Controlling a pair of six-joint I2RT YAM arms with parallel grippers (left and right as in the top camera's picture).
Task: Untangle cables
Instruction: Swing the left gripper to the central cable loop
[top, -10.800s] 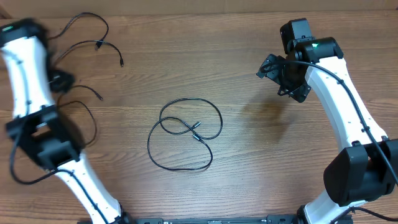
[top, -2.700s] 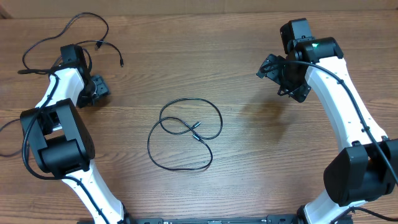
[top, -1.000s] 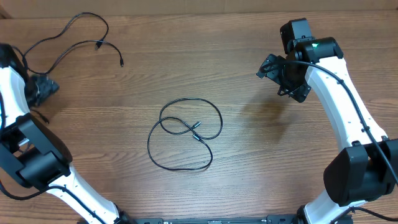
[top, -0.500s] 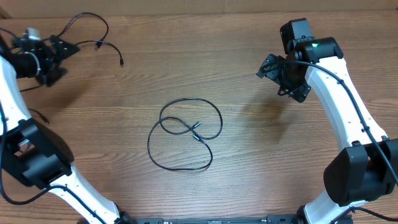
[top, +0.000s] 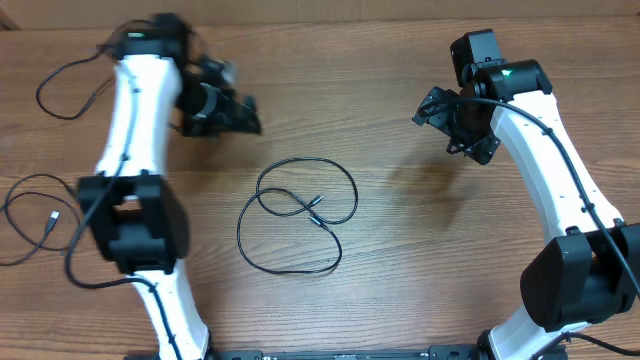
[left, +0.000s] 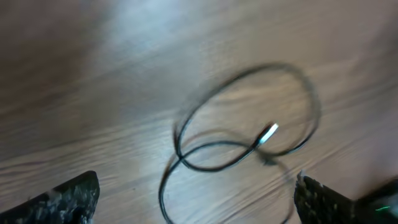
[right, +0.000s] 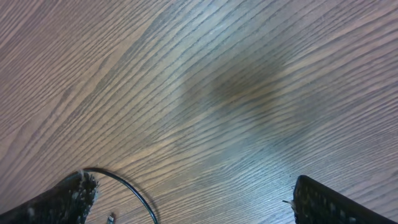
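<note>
A thin black cable (top: 300, 215) lies coiled in overlapping loops at the middle of the wooden table, its metal plug (top: 314, 201) inside the loops. In the left wrist view the cable (left: 249, 121) is blurred, with its plug (left: 268, 132) bright. My left gripper (top: 238, 110) hovers above and left of the coil, open and empty (left: 196, 208). My right gripper (top: 440, 120) hangs at the upper right, open and empty (right: 193, 208). An arc of the cable (right: 134, 193) shows at the lower left of the right wrist view.
A second black cable (top: 58, 88) trails along the table's left side, with more loops and a plug (top: 50, 215) at the lower left edge. The far table edge runs along the top of the overhead view.
My left arm has swung from the far upper left to the right, over toward the coiled cable. The second cable now lies further left and lower. The right arm has not moved.
</note>
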